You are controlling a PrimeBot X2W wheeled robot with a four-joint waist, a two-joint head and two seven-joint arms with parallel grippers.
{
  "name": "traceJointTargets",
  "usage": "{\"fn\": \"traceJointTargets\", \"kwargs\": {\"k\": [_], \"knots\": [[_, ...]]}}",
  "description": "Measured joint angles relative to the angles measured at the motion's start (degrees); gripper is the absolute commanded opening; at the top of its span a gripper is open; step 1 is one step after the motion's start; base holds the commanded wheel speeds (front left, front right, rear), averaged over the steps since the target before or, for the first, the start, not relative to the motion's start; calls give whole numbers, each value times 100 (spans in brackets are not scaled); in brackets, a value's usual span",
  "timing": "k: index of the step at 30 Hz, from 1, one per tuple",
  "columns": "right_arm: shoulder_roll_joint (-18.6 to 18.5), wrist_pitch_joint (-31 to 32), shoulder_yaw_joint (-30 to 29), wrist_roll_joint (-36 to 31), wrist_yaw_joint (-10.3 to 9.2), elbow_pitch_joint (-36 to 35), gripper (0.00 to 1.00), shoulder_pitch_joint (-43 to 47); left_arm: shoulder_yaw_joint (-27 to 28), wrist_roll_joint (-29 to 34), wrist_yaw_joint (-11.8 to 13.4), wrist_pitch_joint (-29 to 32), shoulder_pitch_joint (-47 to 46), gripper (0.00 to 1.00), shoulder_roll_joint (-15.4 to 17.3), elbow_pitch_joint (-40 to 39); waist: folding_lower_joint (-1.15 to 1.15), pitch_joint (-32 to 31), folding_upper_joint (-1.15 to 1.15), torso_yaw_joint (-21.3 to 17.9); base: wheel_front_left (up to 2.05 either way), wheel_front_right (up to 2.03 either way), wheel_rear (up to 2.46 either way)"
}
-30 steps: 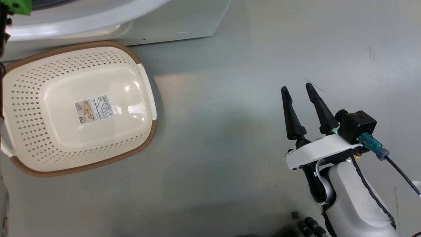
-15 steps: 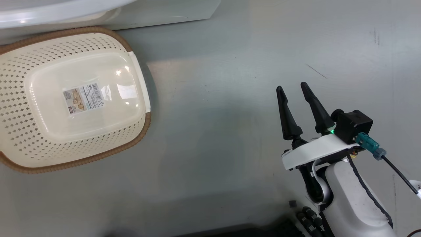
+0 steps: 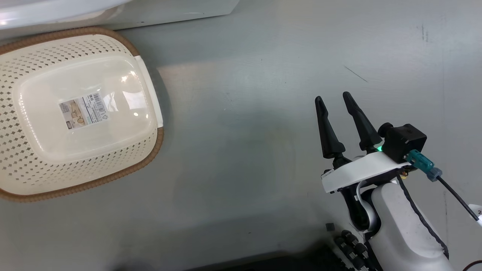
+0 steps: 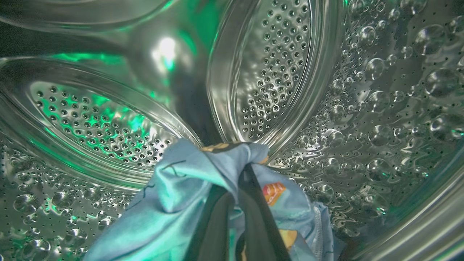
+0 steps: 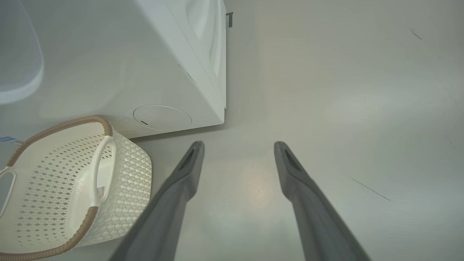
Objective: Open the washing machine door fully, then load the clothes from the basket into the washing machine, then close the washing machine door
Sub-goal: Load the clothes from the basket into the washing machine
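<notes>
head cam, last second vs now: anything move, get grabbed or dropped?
Camera moved, not the things: the cream perforated plastic basket, the white washing machine and the scratched grey floor slid up-left in frame together. Nothing taken hold of or let go. Basket stays empty; the right tool stays open, empty, above the floor.

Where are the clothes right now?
In the left wrist view, the clothes sit low and centre, pinched in the shut left gripper inside the washing machine drum; the basket in the head view's left holds none.
</notes>
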Motion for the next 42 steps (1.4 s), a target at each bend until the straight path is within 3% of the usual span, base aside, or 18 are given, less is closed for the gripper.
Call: {"fn": "traceJointTargets", "kwargs": {"k": [10, 25, 26, 27, 42], "knots": [[1, 0, 107, 58, -48, -60, 100, -17, -46, -210, -3, 361, -222, 0, 134, 377, 0, 208, 0, -118, 0, 0, 0], [2, 0, 98, 58, -90, -81, 100, -35, -102, -377, -3, 307, -241, 0, 129, 725, 0, 348, 0, -135, 0, 0, 0], [2, 0, 97, 58, -90, -79, 100, -38, -121, -377, -3, 276, -244, 64, 129, 730, 0, 345, 0, -131, 0, 0, 0], [4, 0, 85, 58, -91, -76, 100, -46, -100, -389, -4, 243, -244, 100, 111, 770, 0, 338, 0, -125, 0, 0, 0], [1, 0, -81, -9, -92, 0, 100, -132, -130, -516, -4, -181, -194, 100, -186, 1125, 0, 62, 0, 53, 0, 0, 0]]}}
